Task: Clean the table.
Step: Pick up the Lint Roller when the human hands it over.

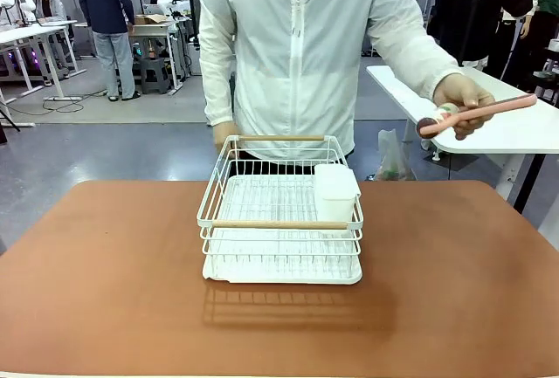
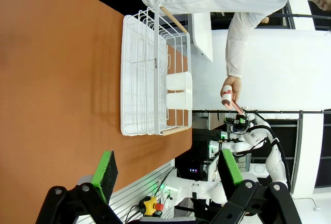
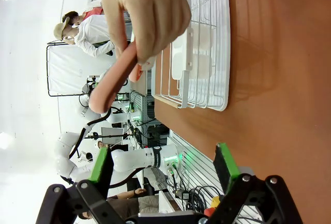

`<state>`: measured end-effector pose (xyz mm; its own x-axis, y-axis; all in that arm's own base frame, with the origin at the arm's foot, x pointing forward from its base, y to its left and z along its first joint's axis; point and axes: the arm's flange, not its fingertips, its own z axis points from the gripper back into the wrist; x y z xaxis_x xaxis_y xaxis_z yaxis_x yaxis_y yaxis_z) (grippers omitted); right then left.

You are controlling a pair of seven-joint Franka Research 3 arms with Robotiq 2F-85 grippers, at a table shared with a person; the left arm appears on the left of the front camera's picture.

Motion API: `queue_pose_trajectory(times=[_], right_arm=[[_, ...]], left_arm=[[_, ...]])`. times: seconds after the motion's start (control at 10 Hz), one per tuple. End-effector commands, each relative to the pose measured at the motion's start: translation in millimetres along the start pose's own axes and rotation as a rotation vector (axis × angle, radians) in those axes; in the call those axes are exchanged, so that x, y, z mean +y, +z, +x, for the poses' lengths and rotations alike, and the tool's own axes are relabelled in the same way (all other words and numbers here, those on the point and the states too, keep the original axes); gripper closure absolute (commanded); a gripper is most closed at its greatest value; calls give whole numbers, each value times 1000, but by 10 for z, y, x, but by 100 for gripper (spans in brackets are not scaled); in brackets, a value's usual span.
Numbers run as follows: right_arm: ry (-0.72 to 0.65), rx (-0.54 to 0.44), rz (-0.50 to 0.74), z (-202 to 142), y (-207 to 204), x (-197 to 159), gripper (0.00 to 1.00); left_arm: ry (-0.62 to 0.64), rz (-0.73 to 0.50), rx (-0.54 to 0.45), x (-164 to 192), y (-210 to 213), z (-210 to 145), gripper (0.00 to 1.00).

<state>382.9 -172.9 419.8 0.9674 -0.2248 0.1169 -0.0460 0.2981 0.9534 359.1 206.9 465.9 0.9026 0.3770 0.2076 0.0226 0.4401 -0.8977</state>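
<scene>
The table [image 1: 105, 291] is terracotta, the rack [image 1: 279, 251] white, the hand-held tool [image 1: 489, 109] pink.

A wide terracotta-brown desk [image 1: 105, 273] with rounded corners carries a white wire dish rack [image 1: 278, 251], standing upright at mid-width, closer to the far edge than the near one. The rack rests on its white drip tray [image 1: 284, 277], with pale wooden handles [image 1: 279, 224] across its top. Its shadow falls on the desk toward the near edge.

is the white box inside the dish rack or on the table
Inside: the white box sits within the dish rack's wire walls, at its right side.
</scene>
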Motion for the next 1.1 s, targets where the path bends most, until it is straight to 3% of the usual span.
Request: queue_pose_trajectory(times=[0.0,0.3,0.4,0.5,0.6,0.8,1.0], right_arm=[[4,4,10,-11,0,3,0],[0,0,0,0,0,0,0],[-36,-81,-65,-58,22,194,0],[-124,-134,-131,-141,111,403,0],[-246,-135,-107,-206,144,565,0],[-475,-251,-202,-329,-87,923,0],[-534,-375,-273,-382,-462,1067,0]], left_arm=[[-10,-9,8,9,30,-22,0],[-10,-9,8,9,30,-22,0],[-10,-9,8,9,30,-22,0],[-10,-9,8,9,30,-22,0],[-10,-9,8,9,30,-22,0],[-10,-9,8,9,30,-22,0],[-10,-9,8,9,30,-22,0]])
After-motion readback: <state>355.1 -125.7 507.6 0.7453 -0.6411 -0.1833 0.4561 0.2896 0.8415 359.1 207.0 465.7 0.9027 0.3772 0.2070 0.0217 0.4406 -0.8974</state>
